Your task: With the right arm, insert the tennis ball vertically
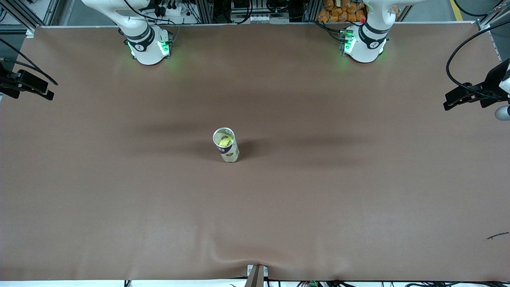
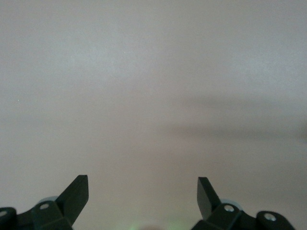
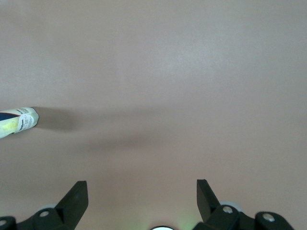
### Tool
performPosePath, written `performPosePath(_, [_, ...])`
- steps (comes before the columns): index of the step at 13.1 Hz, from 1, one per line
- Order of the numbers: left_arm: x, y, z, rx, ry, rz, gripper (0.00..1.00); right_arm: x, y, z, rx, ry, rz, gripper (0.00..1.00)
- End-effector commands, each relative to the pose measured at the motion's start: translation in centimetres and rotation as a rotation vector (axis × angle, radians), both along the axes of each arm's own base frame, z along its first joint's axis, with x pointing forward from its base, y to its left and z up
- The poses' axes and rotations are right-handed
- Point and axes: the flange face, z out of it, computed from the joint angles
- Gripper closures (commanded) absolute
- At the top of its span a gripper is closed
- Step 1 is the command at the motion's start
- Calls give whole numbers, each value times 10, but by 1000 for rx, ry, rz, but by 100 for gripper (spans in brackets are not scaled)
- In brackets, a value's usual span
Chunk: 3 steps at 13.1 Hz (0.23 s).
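Observation:
A clear tennis-ball can (image 1: 228, 152) with a dark label band stands upright in the middle of the brown table. A yellow tennis ball (image 1: 224, 140) lies inside it, seen through the open top. The right wrist view catches the same can (image 3: 20, 120) at its edge, well away from my right gripper (image 3: 142, 188), which is open and empty over bare cloth. My left gripper (image 2: 143, 184) is open and empty too, with only bare cloth below it. Both hands show in the front view, besides the two arm bases.
The right arm's base (image 1: 148, 46) and the left arm's base (image 1: 364, 44) stand along the table's edge farthest from the front camera. My black cabled grippers (image 1: 26, 84) (image 1: 474, 95) reach in at both ends of the table. A brown cloth (image 1: 119, 207) covers the table.

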Motion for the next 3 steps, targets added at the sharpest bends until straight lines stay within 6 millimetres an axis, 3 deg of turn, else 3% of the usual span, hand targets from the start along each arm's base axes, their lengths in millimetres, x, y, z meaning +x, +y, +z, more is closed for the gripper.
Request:
performPosePath(1, [-1, -2, 2, 4, -12, -1, 0, -2, -2, 3, -16, -4, -7, 0])
performPosePath(3, [-1, -3, 5, -7, -19, -6, 0, -2, -1, 3, -16, -4, -5, 0])
